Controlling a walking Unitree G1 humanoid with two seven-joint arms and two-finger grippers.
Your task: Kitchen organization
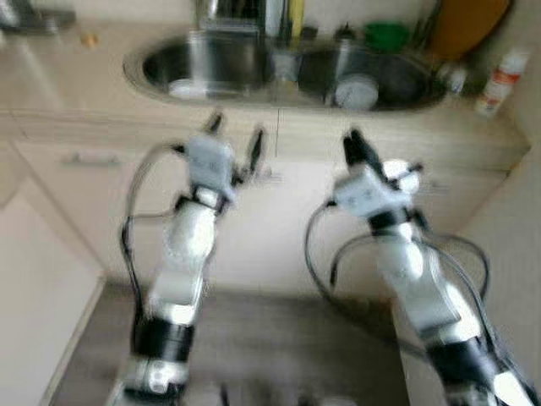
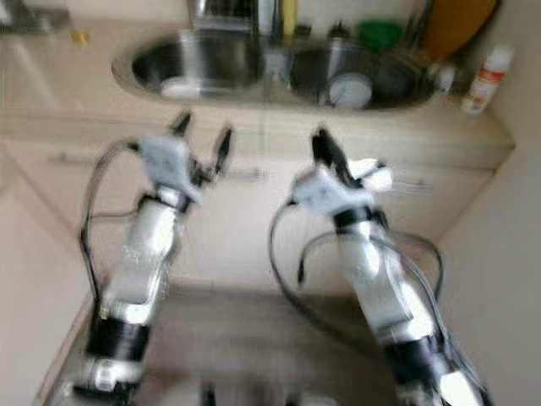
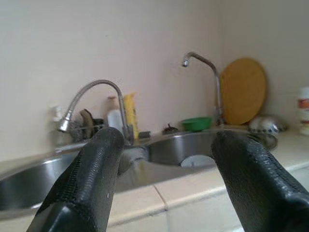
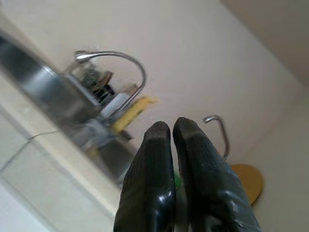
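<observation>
Both silver arms were raised in front of the pale worktop (image 1: 254,118), pointing up toward the shiny steel double sink (image 1: 221,66). The left end effector (image 1: 235,137) had its two black fingers spread wide apart and held nothing. The right end effector (image 1: 353,142) had its fingers pressed together, empty. A round white plate (image 1: 356,91) lay in the sink's right bowl.

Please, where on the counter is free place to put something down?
The counter left of the sink looks mostly bare, apart from a small orange thing. Behind the basins, taps and bottles crowd. At right, a white bottle leaves little room.
</observation>
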